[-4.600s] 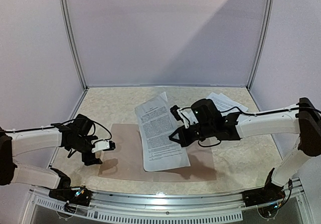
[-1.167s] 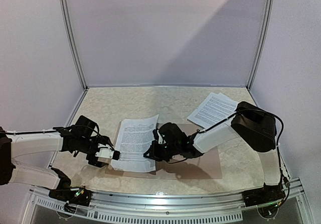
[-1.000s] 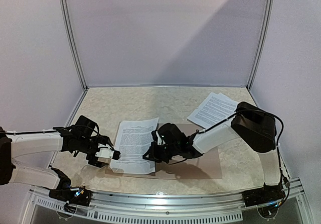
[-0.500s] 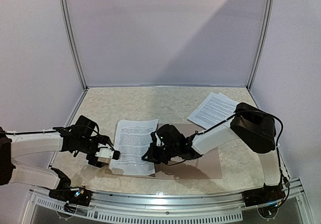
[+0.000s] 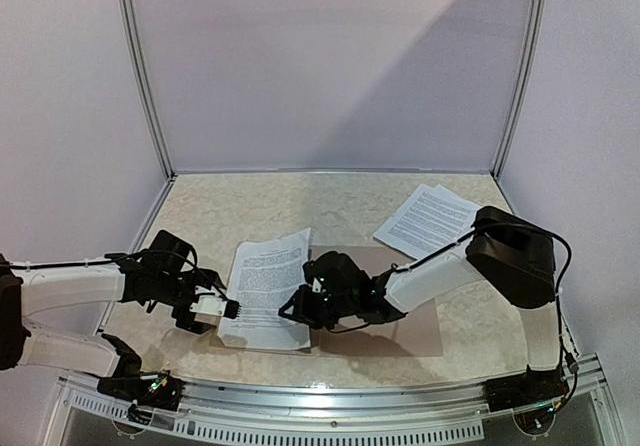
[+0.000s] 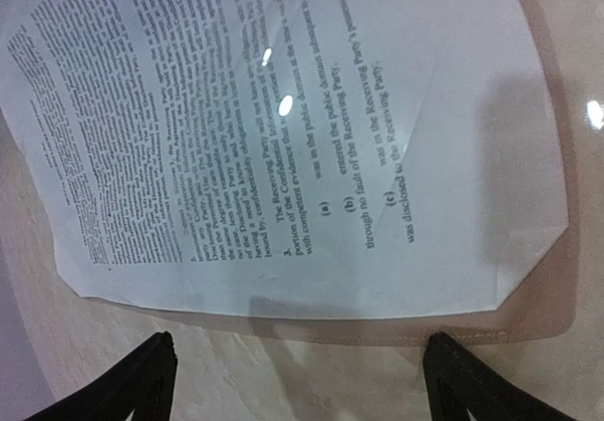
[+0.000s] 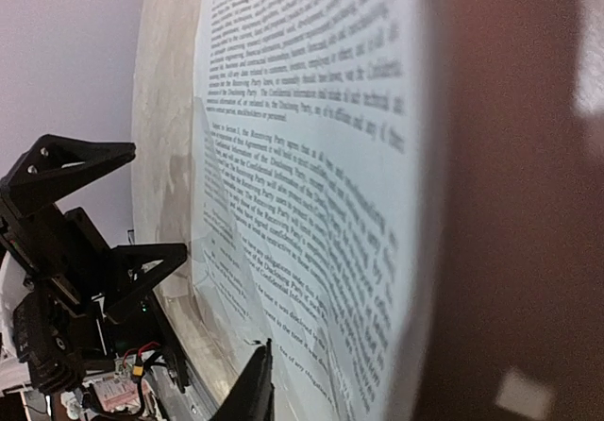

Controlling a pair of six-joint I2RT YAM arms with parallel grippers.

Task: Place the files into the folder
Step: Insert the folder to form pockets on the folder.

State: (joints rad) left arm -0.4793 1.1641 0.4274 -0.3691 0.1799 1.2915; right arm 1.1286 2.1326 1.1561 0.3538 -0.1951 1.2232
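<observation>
One fixed camera looks down over the whole table; both wrist cameras hover close — left above, right skimming low — sharing the printed sheet.

Two arms, matched pair
- Left arm: white tubular link shells, black joint housings. Thin black cable hangs in a loose loop behind the left gripper. A white block sits just behind its fingers, which are black, flat and taper to wedge tips.
- Right arm: same white shell. Bulky rounded black joint housing well back from the right gripper, with black cable running along the link behind it. Only one finger shows, black and pointed.
- Bases: black, with small coloured wires exposed
</observation>
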